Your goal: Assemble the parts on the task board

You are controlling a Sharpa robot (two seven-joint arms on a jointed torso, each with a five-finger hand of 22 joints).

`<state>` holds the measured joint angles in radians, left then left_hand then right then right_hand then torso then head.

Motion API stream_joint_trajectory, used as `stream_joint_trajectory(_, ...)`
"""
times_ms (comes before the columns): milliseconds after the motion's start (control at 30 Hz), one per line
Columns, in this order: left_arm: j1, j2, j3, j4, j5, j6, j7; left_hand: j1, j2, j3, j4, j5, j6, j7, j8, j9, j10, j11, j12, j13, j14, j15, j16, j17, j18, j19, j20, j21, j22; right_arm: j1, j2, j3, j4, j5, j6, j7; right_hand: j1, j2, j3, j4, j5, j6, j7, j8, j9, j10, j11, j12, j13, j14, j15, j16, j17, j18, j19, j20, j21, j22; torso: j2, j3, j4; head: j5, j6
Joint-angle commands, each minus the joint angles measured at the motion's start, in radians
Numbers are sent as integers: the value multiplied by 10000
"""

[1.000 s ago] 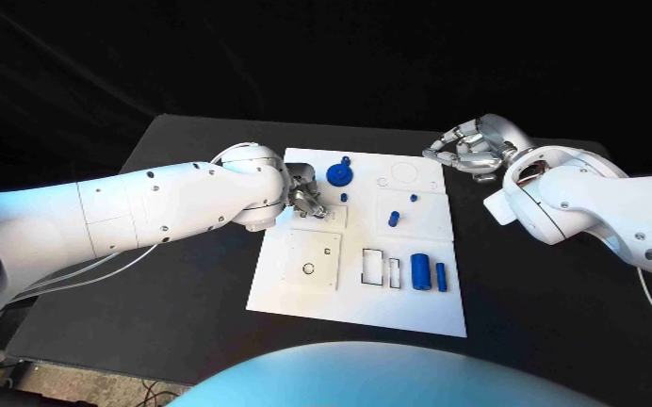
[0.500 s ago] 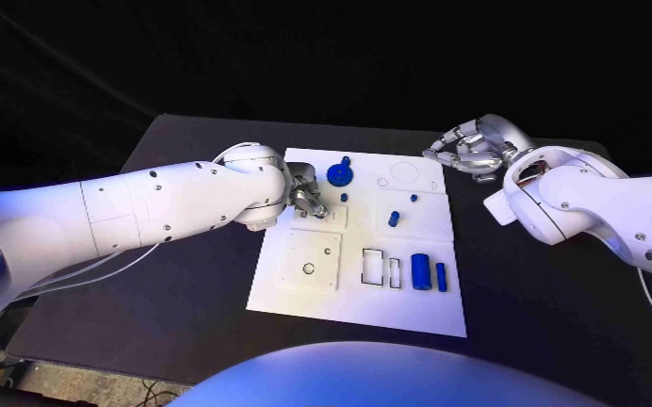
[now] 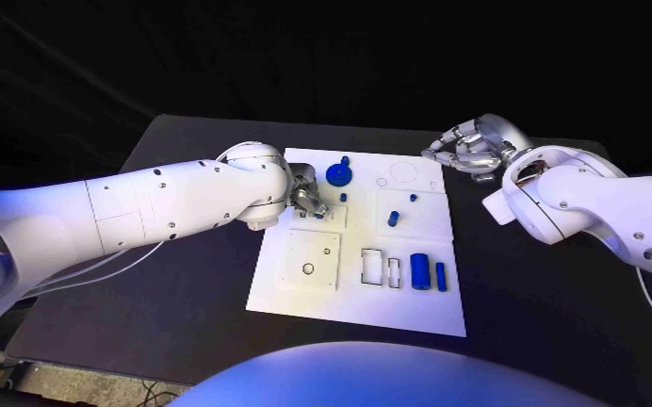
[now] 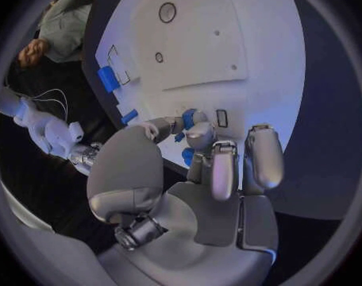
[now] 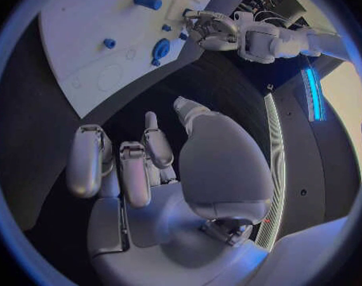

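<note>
Black cloth hangs behind the matte black worktop [image 3: 177, 266], and the flat white rigid task board [image 3: 356, 303] lies in its middle. From the left, my left hand [image 3: 304, 198] sits low over the board's far-left portion, just beside a shallow square recess. Its fingers [image 4: 221, 165] are curled in around a small blue plastic peg [image 4: 189, 118]; I judge the peg pinched at the fingertips, though the contact itself is partly hidden. Just beyond that hand a blue round disc with a stub [image 3: 338, 175] rests on the board. Toward the middle two small blue studs [image 3: 393, 218] stand up. Nearer me, an empty rectangular slot [image 3: 372, 267] sits beside a blue cylinder [image 3: 420, 271] and a thin blue bar [image 3: 440, 276] lying flat. Off the board's far right corner, my right hand [image 3: 469, 148] hovers above the worktop with fingers loosely curled and apart, holding nothing.

These parts look light, stiff and smooth, probably slippery. I would take the cylinder across its middle, and the disc by its stub.
</note>
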<state>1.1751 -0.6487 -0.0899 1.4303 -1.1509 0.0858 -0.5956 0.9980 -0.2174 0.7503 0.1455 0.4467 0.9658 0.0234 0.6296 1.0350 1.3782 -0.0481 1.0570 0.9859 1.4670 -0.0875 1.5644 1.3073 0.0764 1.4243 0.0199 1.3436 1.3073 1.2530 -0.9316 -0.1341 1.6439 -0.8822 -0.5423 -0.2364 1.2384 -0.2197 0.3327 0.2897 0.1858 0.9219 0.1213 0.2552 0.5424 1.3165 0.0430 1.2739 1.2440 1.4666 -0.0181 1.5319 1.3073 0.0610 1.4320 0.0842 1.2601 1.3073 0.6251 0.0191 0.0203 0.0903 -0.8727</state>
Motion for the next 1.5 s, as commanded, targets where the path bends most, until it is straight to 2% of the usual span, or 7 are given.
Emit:
stream_joint_trajectory(33,-34,48,-29,-36,194,378,-109,-138,-5,1440,-1399,-92,29,-81,36,15,96,-9,47,28,1038,-77,64,2635,-197,82,2,35,1584,-6,5,0,5,-50,107,32,-99,11,-49,-10,40,-65,-20,38,10,-12,-14,-24,-17,810,-70,-60,1788,66,-75,3,-29,1592,-7,-1,7,-26,1)
stream_joint_trajectory(267,-34,110,-29,-128,205,377,-145,-439,-22,1367,-1300,-522,35,-136,25,24,103,-45,17,18,1038,-107,64,2635,-197,89,-23,7,1590,-6,7,0,15,-50,102,37,-120,14,-53,-14,44,-74,-23,52,34,-19,-16,-35,-32,807,-73,-69,1773,70,-81,1,-51,1586,-2,-4,3,-34,1)
stream_joint_trajectory(467,-34,116,-30,-174,206,405,-179,-902,-162,1120,-1021,-1528,131,-183,-37,-29,95,-76,39,73,1038,-133,64,2635,-200,110,-47,-34,1605,-6,-15,0,32,-50,89,38,-127,14,-55,-13,43,-77,-23,55,38,-15,-16,-30,-28,812,-73,-59,1792,67,-73,0,-37,1591,-6,-3,5,-55,1)
stream_joint_trajectory(800,-35,54,-30,-168,196,314,-210,-1213,-286,445,-446,-2620,278,-190,-144,-130,105,-80,111,183,1038,-136,64,2635,-214,166,-52,-35,1653,-6,-35,0,41,-50,68,46,-252,21,-100,6,16,-112,-21,74,85,-23,-15,-42,-48,808,-73,-70,1776,72,-81,-2,-74,1582,-14,-10,11,-78,1)
stream_joint_trajectory(1133,-36,-27,-23,-106,174,72,-227,-1160,-274,-248,151,-3443,363,-190,-173,-152,146,-76,186,279,1038,-134,64,2635,-229,224,-47,-4,1716,-7,-34,0,34,-57,64,53,-350,35,-140,9,-16,-147,-21,86,120,-22,-13,-41,-53,813,-73,-64,1790,72,-77,-3,-83,1582,-12,-13,16,-73,1)
stream_joint_trajectory(1333,-36,-99,18,-30,162,-53,-225,-1067,-254,-584,483,-3764,392,-189,-168,-143,164,-75,212,310,1038,-135,64,2635,-236,251,-48,16,1750,-10,-33,0,28,-58,55,59,-402,43,-163,11,-34,-160,-20,95,139,-25,-13,-45,-60,812,-73,-68,1785,75,-82,-3,-103,1578,-14,-14,11,-71,1)
stream_joint_trajectory(1500,-33,-227,91,81,225,-129,-212,-983,-278,-873,728,-3919,414,-188,-164,-137,176,-72,225,326,1038,-133,64,2635,-241,267,-48,26,1772,-16,-41,0,17,-54,34,65,-803,189,-451,19,-675,-247,-33,194,327,-15,-20,-26,-77,815,-79,-74,1786,71,-52,-9,-124,1592,-26,-10,23,-72,1)
